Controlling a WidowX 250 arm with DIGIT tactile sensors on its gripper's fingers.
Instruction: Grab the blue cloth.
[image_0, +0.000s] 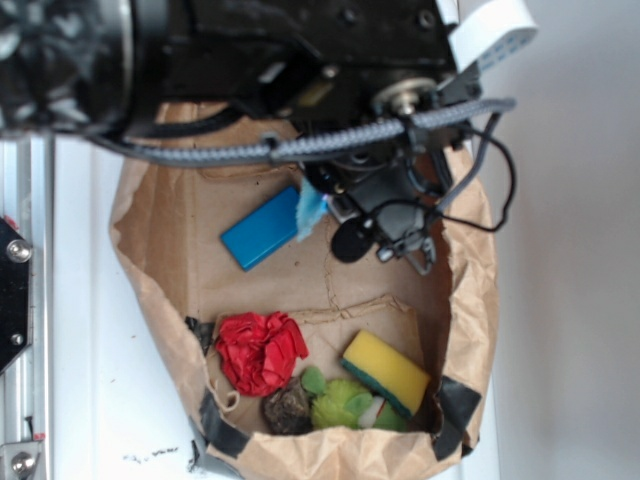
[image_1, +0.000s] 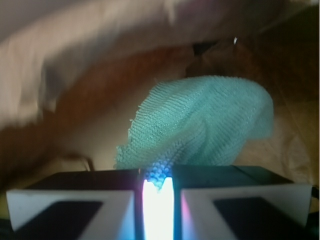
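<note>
Inside a crumpled brown paper bag (image_0: 470, 290): gripper (image_1: 158, 182) clamping down on an edge of the blue cloth (image_1: 205, 125), jaws nearly together with teal terry pinched in the narrow gap. Cloth bunching outward beyond the fingertips, peeking out just beside the hard blue block (image_0: 262, 230) in the exterior view. Lying close together near the bag's mouth: red cloth (image_0: 260, 350), yellow sponge (image_0: 386, 371), green toy (image_0: 340, 402).

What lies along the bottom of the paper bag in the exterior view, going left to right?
Red cloth → dark brown lump → green plush toy → yellow sponge. Higher up, the blue block lies left of the blue cloth at the claw.
</note>
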